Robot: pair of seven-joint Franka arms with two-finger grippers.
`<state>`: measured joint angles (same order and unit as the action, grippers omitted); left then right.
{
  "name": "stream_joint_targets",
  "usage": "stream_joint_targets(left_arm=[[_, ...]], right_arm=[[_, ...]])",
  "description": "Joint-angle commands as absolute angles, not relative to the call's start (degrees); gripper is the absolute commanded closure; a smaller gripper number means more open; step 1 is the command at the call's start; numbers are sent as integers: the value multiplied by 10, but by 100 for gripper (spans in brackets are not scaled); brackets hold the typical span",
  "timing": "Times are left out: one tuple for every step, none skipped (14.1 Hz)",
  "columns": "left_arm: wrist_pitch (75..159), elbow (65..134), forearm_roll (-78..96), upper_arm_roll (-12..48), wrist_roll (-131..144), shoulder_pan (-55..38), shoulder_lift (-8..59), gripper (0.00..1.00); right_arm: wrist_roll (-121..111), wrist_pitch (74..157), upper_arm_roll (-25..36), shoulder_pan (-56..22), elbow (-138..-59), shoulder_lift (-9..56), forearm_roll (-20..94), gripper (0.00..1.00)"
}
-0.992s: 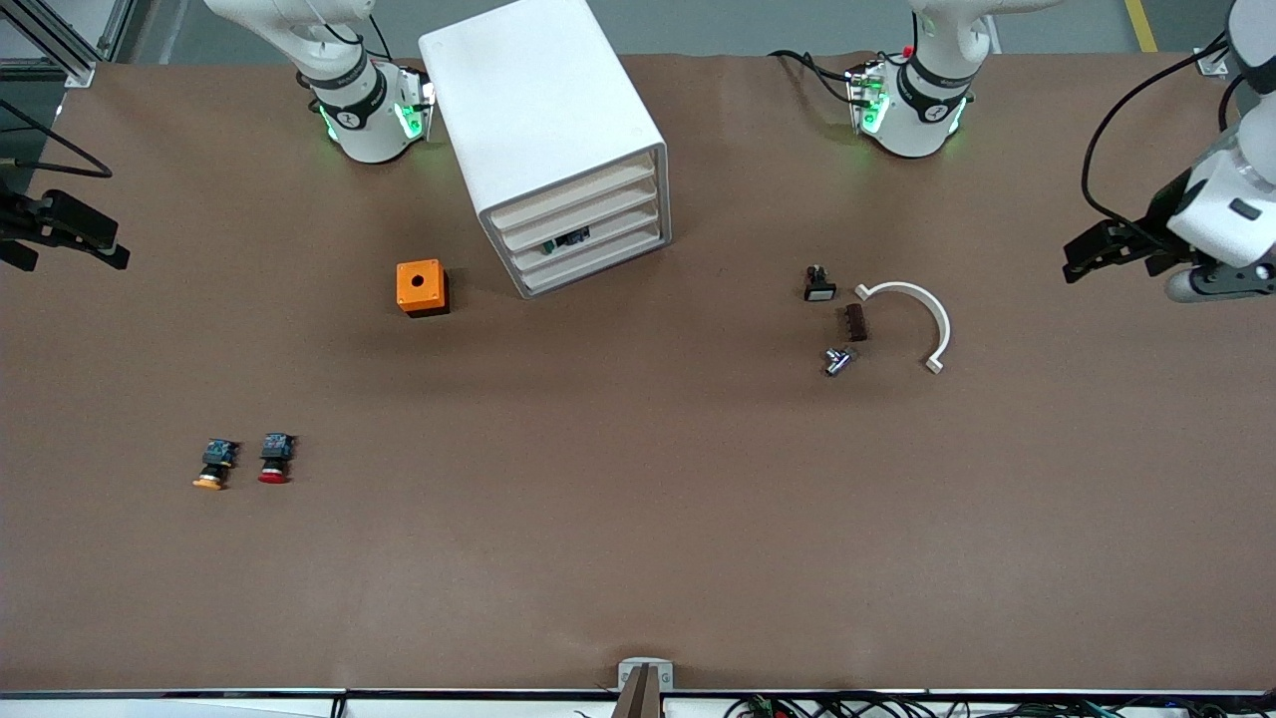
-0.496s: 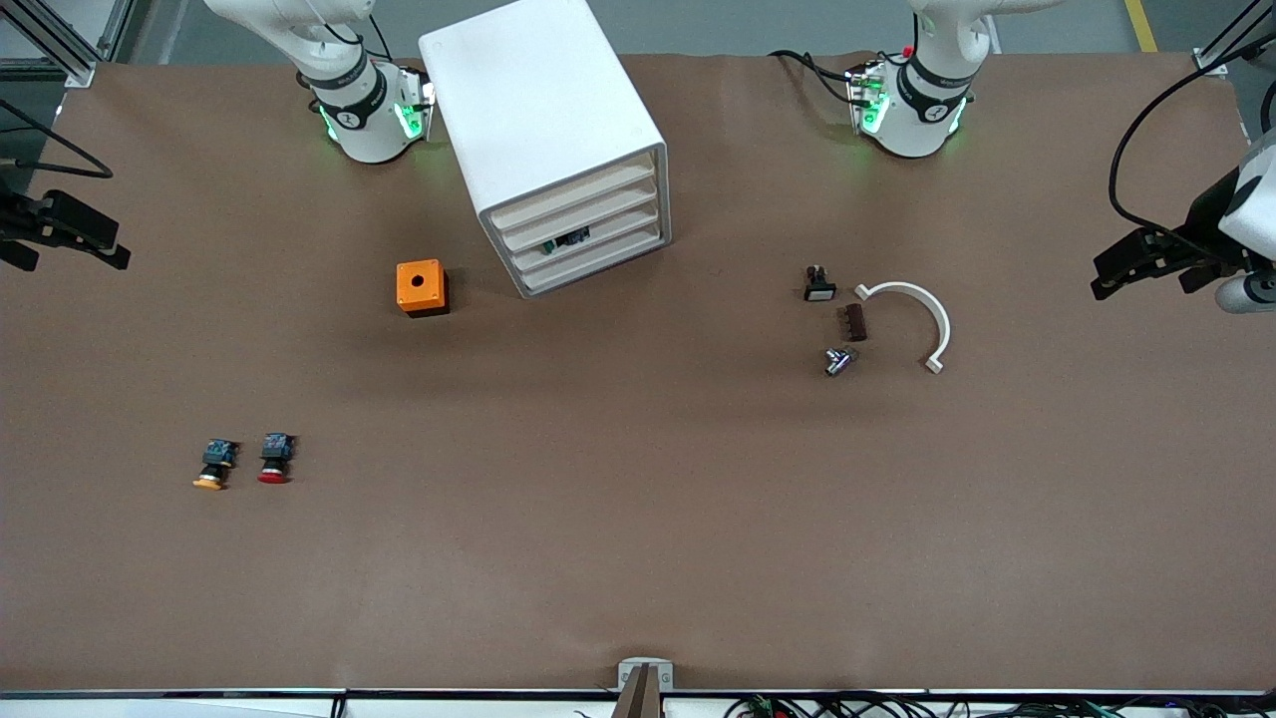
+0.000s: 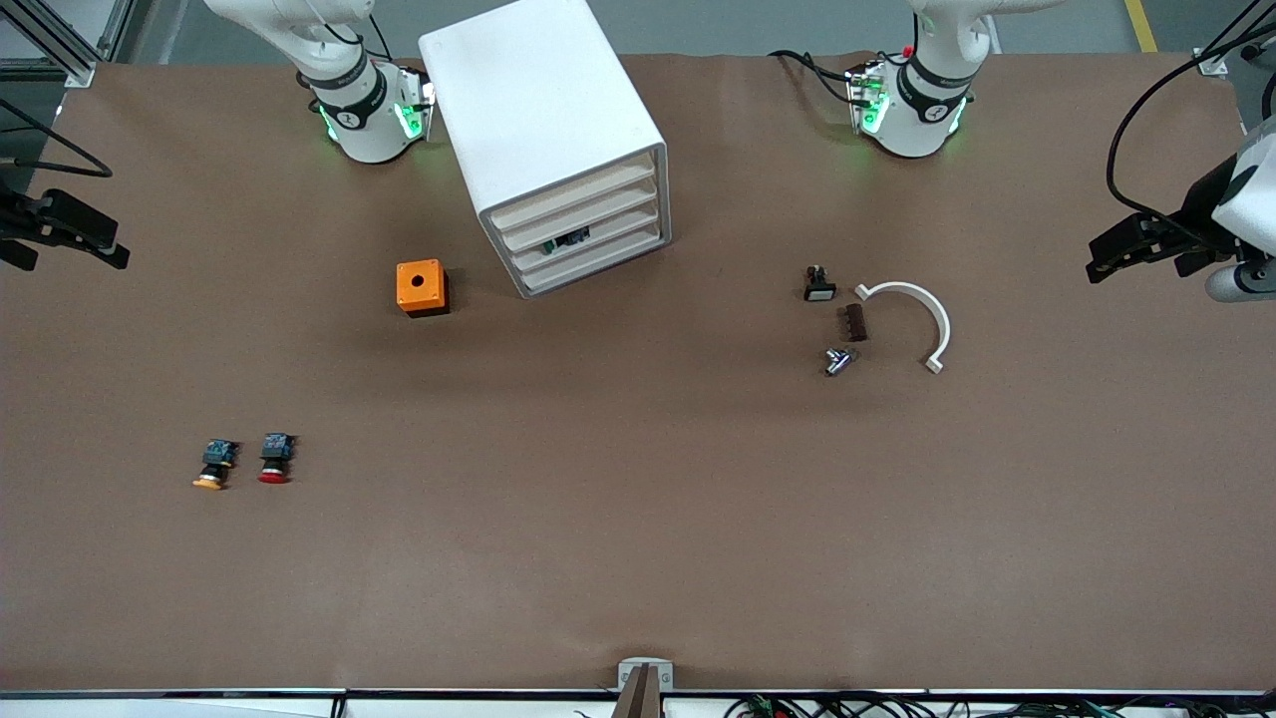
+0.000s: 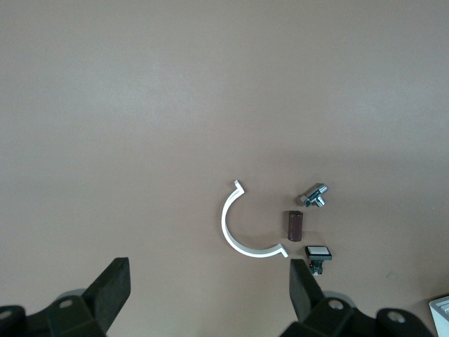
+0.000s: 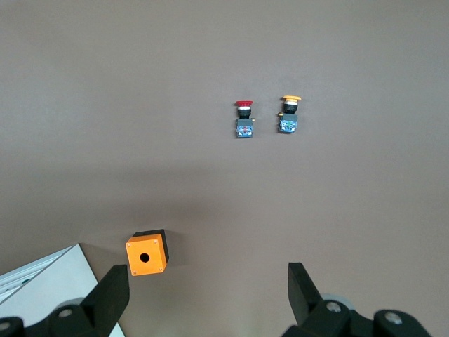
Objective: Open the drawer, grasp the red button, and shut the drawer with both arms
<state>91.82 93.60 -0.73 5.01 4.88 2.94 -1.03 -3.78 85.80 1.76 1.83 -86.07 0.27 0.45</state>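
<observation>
The white four-drawer cabinet (image 3: 543,120) stands near the right arm's base. Its drawer (image 3: 578,212), second from the top with a beige front, is shut. The red-capped button (image 3: 273,459) lies on the table toward the right arm's end and also shows in the right wrist view (image 5: 243,118). My right gripper (image 3: 118,249) hangs open and empty over the table's edge at the right arm's end, its jaws wide apart (image 5: 209,288). My left gripper (image 3: 1095,261) hangs open and empty over the left arm's end (image 4: 209,288).
An orange-capped button (image 3: 212,466) lies beside the red one. An orange box with a hole (image 3: 421,287) sits beside the cabinet. A white curved piece (image 3: 938,310), a brown block (image 3: 854,322), a metal part (image 3: 837,360) and a small switch (image 3: 818,285) lie near the left arm.
My left gripper has drifted outward toward the left arm's end of the table, then settled. The right arm and all objects are unchanged.
</observation>
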Motion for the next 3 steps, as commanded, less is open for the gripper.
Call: stream_joint_targets(left_arm=[[905,921,0,52,41,30,-4,0],[905,921,0,52,41,30,-4,0],[905,921,0,52,41,30,-4,0]], right_arm=[[-32,855,13,23,-860,-2,3,0],[-32,857,13,23,-860,-2,3,0],[-31,857,13,23,-860,-2,4,0]])
